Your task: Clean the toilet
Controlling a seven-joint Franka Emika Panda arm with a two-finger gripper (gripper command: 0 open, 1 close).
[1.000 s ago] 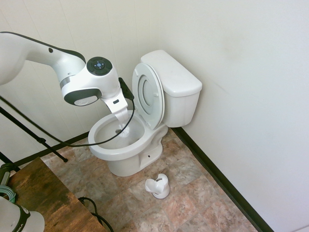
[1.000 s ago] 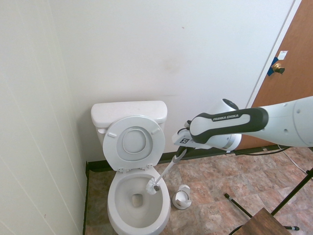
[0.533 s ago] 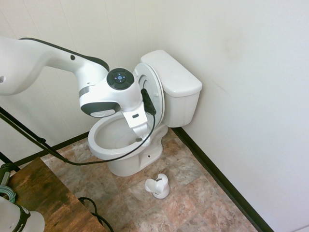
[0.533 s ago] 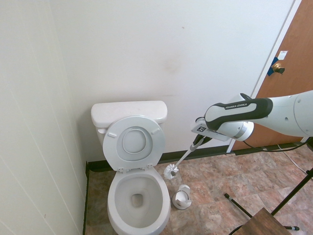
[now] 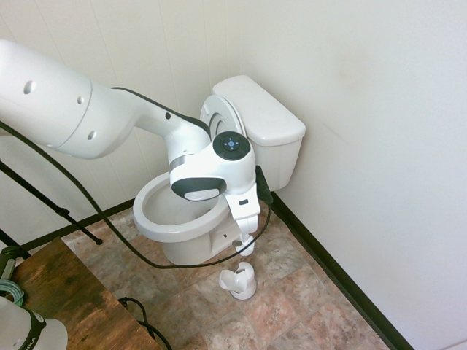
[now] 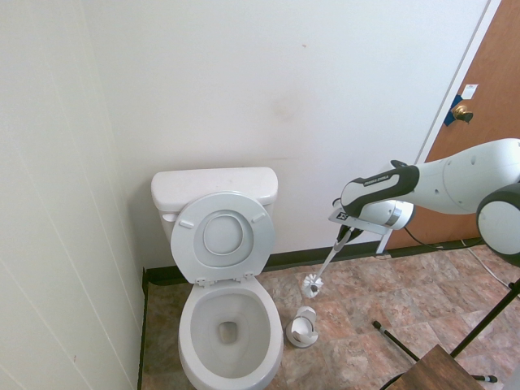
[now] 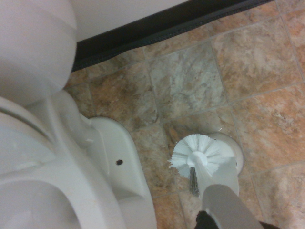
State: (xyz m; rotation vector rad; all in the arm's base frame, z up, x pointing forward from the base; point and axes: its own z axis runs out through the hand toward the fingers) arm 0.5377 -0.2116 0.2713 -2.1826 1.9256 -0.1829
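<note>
The gripper (image 6: 348, 233) is clenching the brush (image 6: 313, 285) by its handle, bristle head hanging low in the air just above the holder (image 6: 302, 327) on the tiled floor (image 6: 374, 301). The toilet (image 6: 227, 325) is sitting against the wall beside them, lid (image 6: 223, 237) standing open.

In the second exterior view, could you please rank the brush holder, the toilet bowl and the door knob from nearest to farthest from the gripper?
From the gripper, which holds the toilet brush:
1. Brush holder, on the floor below the brush head.
2. Toilet bowl, across the floor beside the holder.
3. Door knob, high on the brown door; the depth makes this last ranking a judgement.
</note>
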